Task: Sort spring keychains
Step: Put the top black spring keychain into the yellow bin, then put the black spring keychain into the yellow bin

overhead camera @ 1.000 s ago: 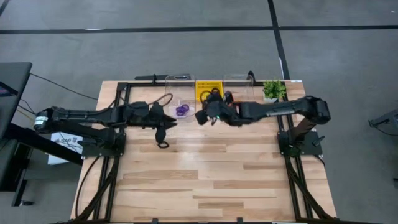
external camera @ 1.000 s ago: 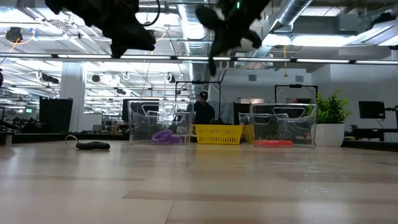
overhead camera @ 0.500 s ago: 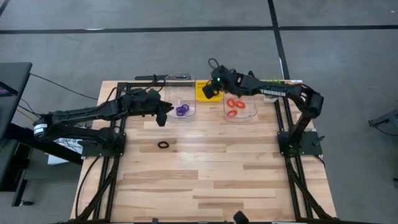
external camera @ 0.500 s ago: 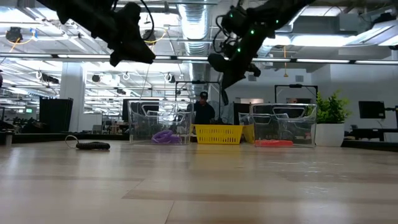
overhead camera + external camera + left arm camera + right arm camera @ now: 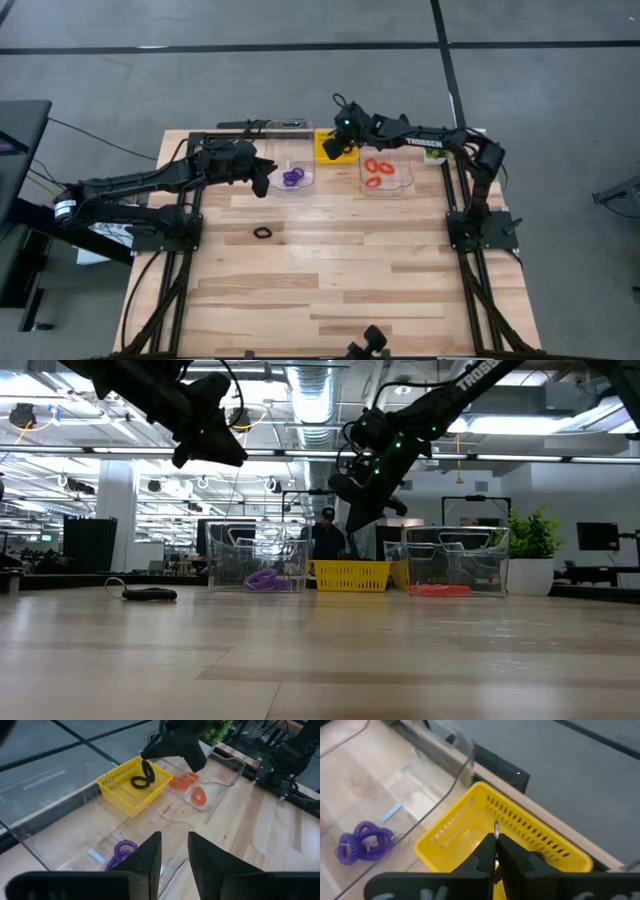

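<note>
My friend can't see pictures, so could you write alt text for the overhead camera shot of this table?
Seen from above, the right gripper hovers over a yellow basket at the wooden table's far edge, between two clear bins, one holding purple spring keychains, the other orange-red ones. The left gripper hangs beside the purple bin, and one black keychain lies on the table.

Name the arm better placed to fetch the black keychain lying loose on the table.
Left. The left gripper hangs open and empty, nearer the loose black keychain. The right gripper is over the yellow basket, shut on another black keychain.
</note>
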Motion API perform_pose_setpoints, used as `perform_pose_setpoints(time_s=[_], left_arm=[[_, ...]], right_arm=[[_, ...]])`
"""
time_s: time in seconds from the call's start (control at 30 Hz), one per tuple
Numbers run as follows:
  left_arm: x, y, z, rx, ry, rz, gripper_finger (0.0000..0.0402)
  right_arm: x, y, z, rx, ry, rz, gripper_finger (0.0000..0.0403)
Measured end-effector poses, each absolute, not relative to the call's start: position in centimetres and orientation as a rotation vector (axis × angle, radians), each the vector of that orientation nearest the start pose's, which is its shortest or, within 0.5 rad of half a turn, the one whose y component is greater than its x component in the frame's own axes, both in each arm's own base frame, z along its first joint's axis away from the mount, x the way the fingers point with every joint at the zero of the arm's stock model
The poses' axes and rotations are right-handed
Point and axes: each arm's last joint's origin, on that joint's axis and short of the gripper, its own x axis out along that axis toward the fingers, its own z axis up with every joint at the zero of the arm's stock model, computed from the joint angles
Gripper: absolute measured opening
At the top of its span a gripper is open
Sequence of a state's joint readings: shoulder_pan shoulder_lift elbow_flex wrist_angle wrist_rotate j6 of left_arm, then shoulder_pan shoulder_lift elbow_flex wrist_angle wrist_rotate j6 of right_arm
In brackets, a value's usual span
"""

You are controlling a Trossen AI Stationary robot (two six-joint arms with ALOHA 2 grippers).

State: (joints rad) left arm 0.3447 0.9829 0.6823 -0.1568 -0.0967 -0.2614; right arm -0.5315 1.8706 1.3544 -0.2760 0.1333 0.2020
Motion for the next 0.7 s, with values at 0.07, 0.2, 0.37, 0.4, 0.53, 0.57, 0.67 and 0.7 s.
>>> perform_pose_setpoints(time_s=[0.07,0.2,0.37,0.4,0.53,0.57,0.67,0.7], left_arm=[[19.8,7.4,26.5,-0.319,0.4,0.494,0.0092],[19.9,7.3,26.5,-0.327,0.403,0.474,0.0092],[19.9,7.1,26.3,-0.363,0.421,0.431,0.0092],[19.8,7.1,26.3,-0.371,0.43,0.415,0.0092],[19.7,6.9,25.9,-0.42,0.472,0.365,0.0092],[19.7,6.8,25.8,-0.428,0.488,0.353,0.0092],[19.6,6.5,25.5,-0.44,0.528,0.322,0.0092],[19.5,6.3,25.5,-0.437,0.536,0.311,0.0092]], right_arm=[[35.1,-20.8,21.8,0.348,0.726,-0.703,0.0022],[35.3,-20.4,21.9,0.344,0.725,-0.695,0.0059],[35.4,-19.8,22.4,0.357,0.716,-0.691,0.0111],[35.4,-19.5,22.6,0.362,0.711,-0.688,0.0118],[35.8,-17.9,24.1,0.342,0.666,-0.65,0.0131],[36.0,-17.4,24.8,0.33,0.639,-0.64,0.0131],[36.0,-15.6,26.6,0.305,0.588,-0.618,0.0128],[36.0,-15.0,27.4,0.3,0.561,-0.604,0.0126]])
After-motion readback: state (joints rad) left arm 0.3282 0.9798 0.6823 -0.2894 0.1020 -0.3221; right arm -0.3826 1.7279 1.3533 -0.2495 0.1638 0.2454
